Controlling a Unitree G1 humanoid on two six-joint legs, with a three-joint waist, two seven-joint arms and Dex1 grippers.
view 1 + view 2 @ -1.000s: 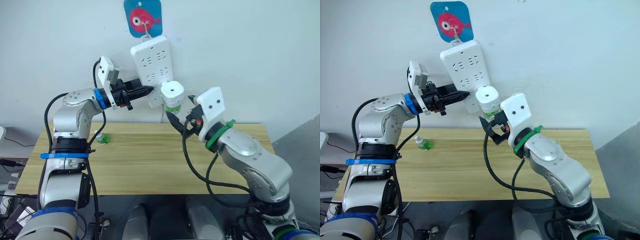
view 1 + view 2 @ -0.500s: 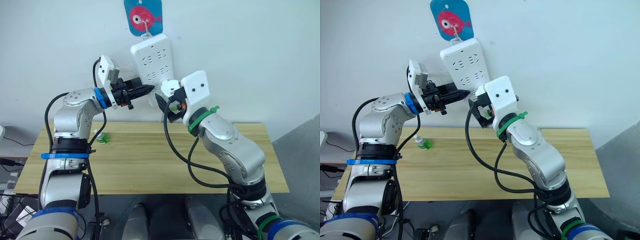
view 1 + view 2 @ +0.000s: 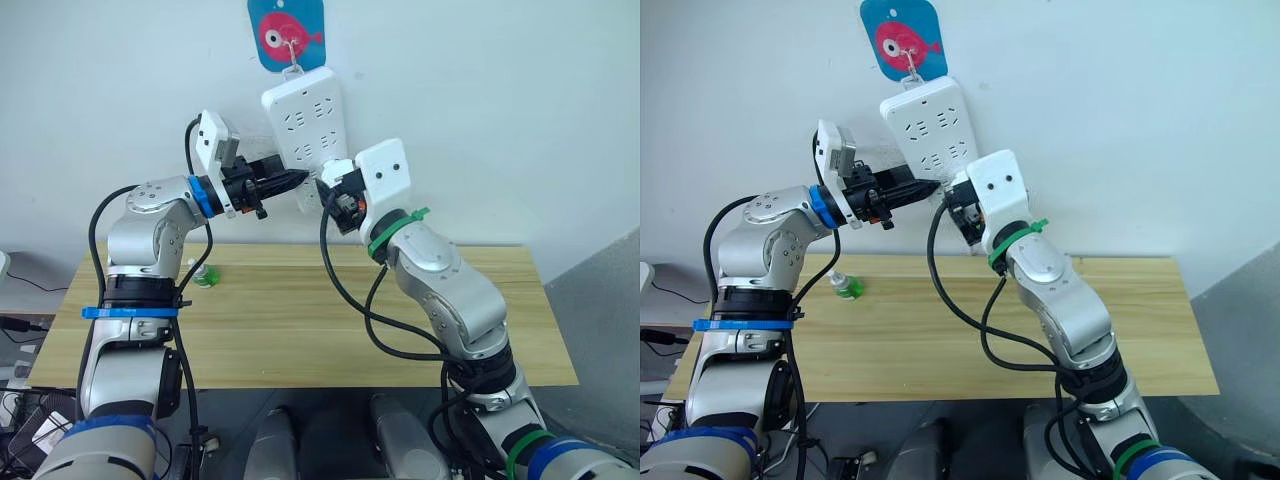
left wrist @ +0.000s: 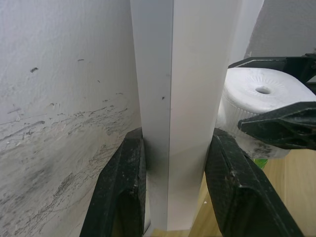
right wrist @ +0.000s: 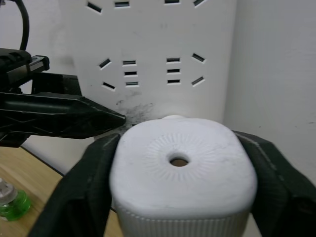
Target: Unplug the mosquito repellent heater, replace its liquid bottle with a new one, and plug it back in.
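The mosquito repellent heater [image 5: 180, 168] is a rounded white unit with a round top vent, sitting against the lower part of the white power strip [image 3: 305, 120] on the wall. My right gripper [image 5: 177, 148] is shut on it, one black finger on each side. Its liquid bottle [image 4: 259, 163] shows as a sliver of green under the heater. My left gripper [image 3: 292, 181] is shut on the strip's lower left edge, right beside the heater. The new one [image 3: 205, 275], a small green bottle with a pale cap, stands on the wooden table [image 3: 300, 320] at the back left.
The power strip hangs tilted from a hook on a blue plaque with a red fish [image 3: 287, 35]. Several free sockets [image 5: 173, 71] show above the heater. The table's right edge [image 3: 555, 330] borders a grey side wall.
My right arm has swung up from below and right of the heater, and its fingers now clasp the heater. The left gripper has kept its hold on the strip.
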